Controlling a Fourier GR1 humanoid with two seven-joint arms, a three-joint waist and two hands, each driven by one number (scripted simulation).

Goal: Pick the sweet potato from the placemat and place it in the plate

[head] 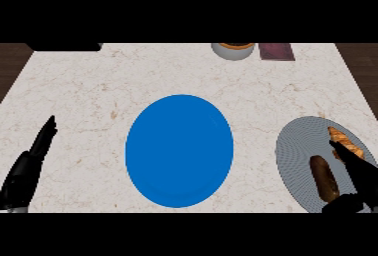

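Observation:
A brown sweet potato (323, 180) lies on the grey round placemat (299, 150) at the right. An orange item (345, 140) lies on the mat just behind it. The blue plate (179, 150) sits in the middle of the marble counter with nothing on it. My right hand (353, 176) hovers over the mat's right side, fingers straight and pointing away, right beside the sweet potato without holding it. My left hand (28, 167) rests at the lower left edge, fingers straight.
A grey bowl (234, 50) with something orange inside stands at the counter's far edge. A dark maroon packet (277, 51) lies beside it. Dark wood floor shows past the counter's left and right edges.

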